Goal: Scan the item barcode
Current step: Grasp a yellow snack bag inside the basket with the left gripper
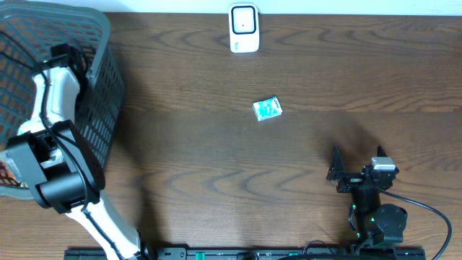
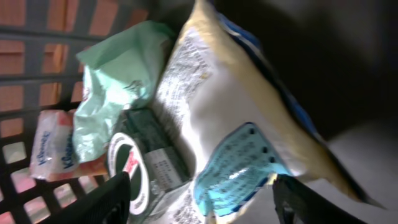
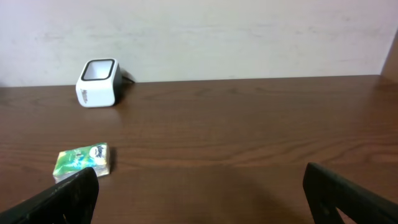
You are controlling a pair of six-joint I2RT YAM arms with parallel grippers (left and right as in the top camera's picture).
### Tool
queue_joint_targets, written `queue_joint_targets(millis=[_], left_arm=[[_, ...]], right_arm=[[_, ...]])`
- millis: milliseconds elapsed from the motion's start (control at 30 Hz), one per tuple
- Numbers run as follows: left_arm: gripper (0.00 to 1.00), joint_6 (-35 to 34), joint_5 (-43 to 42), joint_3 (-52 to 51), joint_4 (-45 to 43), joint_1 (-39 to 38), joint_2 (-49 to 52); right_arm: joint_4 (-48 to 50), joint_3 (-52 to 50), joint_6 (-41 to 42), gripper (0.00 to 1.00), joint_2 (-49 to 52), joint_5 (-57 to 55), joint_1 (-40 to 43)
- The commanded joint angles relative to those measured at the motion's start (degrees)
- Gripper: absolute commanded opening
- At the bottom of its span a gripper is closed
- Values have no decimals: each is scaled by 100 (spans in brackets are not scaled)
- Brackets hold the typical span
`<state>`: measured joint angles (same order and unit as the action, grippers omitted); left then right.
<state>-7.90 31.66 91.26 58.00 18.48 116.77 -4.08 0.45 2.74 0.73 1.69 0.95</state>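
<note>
Down in the grey mesh basket, a yellow-and-white snack bag lies against a mint-green pouch. The left gripper straddles the bag with its jaws spread, not clamped. The white barcode scanner stands at the table's far edge, with a small green packet nearer. The right gripper gapes wide, holding nothing.

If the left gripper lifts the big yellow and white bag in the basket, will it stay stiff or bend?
The bag looks like thin, glossy film, so it may crumple and slip somewhat. It seems puffed and probably light for its size. Held at one edge, it would likely sag.
</note>
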Motion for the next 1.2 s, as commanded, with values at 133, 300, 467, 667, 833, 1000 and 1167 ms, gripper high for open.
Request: queue_joint_targets(millis=[133, 300, 467, 667, 833, 1000, 1167], left_arm=[[68, 269, -271, -22, -221, -66, -155], [68, 881, -1193, -61, -492, -24, -114], [67, 876, -1196, -199, -911, 136, -103], [52, 1036, -1421, -315, -1067, 365, -103], [56, 1152, -1818, -601, -1379, 518, -103], [52, 1152, -1816, -1010, -1722, 573, -103], [8, 1102, -1810, -850, -1641, 573, -229]], right_arm=[[-22, -9, 17, 99, -7, -7, 24], [-22, -9, 17, 99, -7, -7, 24], [-22, -9, 17, 99, -7, -4, 24], [-22, -9, 17, 99, -7, -7, 24], [-22, -9, 17, 99, -7, -7, 24], [-22, -9, 17, 99, -7, -7, 24], [-22, -9, 17, 99, -7, -7, 24]])
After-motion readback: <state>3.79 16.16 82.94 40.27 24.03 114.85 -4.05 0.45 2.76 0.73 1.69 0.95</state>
